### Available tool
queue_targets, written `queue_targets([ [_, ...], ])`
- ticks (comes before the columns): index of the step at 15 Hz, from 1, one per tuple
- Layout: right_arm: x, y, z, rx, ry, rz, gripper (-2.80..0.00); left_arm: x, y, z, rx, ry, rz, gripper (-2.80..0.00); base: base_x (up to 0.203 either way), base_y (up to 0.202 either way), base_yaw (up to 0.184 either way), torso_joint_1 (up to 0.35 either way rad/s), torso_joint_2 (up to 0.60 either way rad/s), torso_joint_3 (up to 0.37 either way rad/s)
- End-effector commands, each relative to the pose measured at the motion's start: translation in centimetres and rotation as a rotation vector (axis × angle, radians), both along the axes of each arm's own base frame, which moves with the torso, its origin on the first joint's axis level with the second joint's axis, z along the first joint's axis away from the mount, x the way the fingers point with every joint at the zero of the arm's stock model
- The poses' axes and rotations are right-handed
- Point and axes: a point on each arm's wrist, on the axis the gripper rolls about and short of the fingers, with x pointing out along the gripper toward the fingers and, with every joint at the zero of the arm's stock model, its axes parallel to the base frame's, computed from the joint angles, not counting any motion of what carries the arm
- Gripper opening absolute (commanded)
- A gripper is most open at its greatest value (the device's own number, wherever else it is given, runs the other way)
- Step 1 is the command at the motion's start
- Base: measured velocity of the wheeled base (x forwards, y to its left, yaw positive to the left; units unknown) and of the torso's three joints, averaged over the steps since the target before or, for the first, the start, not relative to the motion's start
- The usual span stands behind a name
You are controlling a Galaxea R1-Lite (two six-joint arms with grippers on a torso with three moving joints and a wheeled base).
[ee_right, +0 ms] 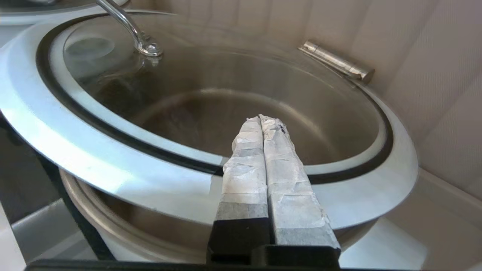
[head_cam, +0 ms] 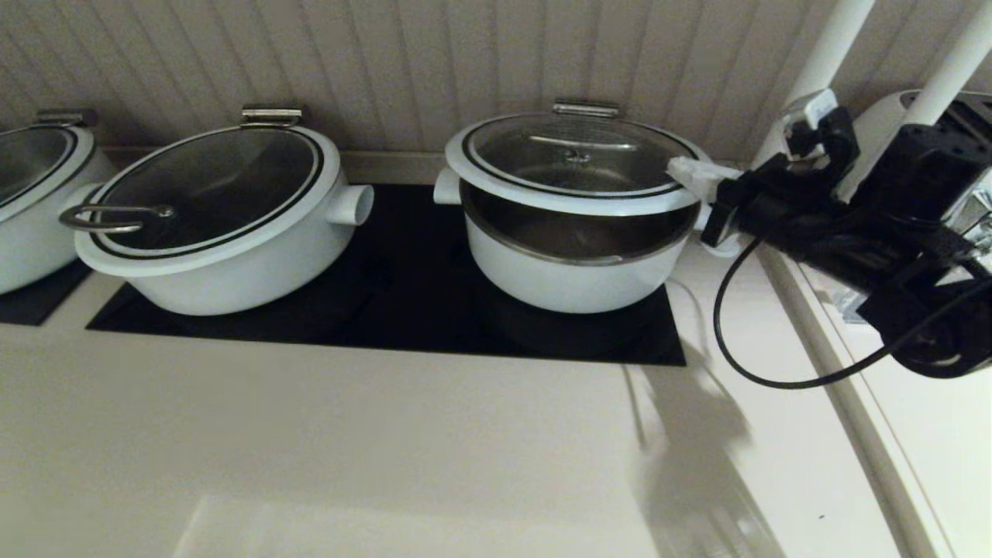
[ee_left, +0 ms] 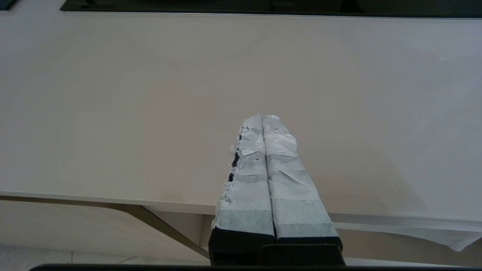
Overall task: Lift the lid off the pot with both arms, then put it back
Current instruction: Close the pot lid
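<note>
The deep white pot (head_cam: 570,267) stands on the black cooktop (head_cam: 403,310). Its glass lid (head_cam: 577,159) sits tilted, with the front edge raised so the steel inside shows beneath. The steel bar handle (head_cam: 577,143) is at the lid's centre. My right gripper (head_cam: 686,169) is shut, its white fingers lying over the lid's right rim. In the right wrist view the gripper (ee_right: 261,118) lies across the white rim of the lid (ee_right: 94,150), above the pot (ee_right: 113,229). My left gripper (ee_left: 261,117) is shut and empty over the bare countertop (ee_left: 150,113), out of the head view.
A wider white pot (head_cam: 225,225) with a loop-handled lid stands to the left, and a third pot (head_cam: 31,194) at the far left. A panelled wall rises close behind. A black cable (head_cam: 744,364) loops below my right arm. A raised ledge (head_cam: 852,403) runs along the right.
</note>
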Motion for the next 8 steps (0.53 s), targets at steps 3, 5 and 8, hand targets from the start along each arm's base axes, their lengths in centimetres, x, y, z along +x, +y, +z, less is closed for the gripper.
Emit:
queue_targets([
  [3, 1.2, 0.7, -2.2, -0.027, 0.042, 0.009, -2.8, 0.0, 0.0, 0.0, 0.0, -0.001, 0.0, -2.8, 0.0, 0.0, 0.0, 0.0, 0.0, 0.0],
  [5, 1.7, 1.0, -2.9, -0.028, 0.047, 0.012, -2.8, 0.0, 0.0, 0.0, 0.001, 0.0, 0.0, -2.8, 0.0, 0.0, 0.0, 0.0, 0.0, 0.0],
  [8, 2.2, 1.2, -4.3, -0.031, 0.065, 0.007, -2.8, 0.0, 0.0, 0.0, 0.0, -0.001, 0.0, -2.8, 0.0, 0.0, 0.0, 0.0, 0.0, 0.0],
])
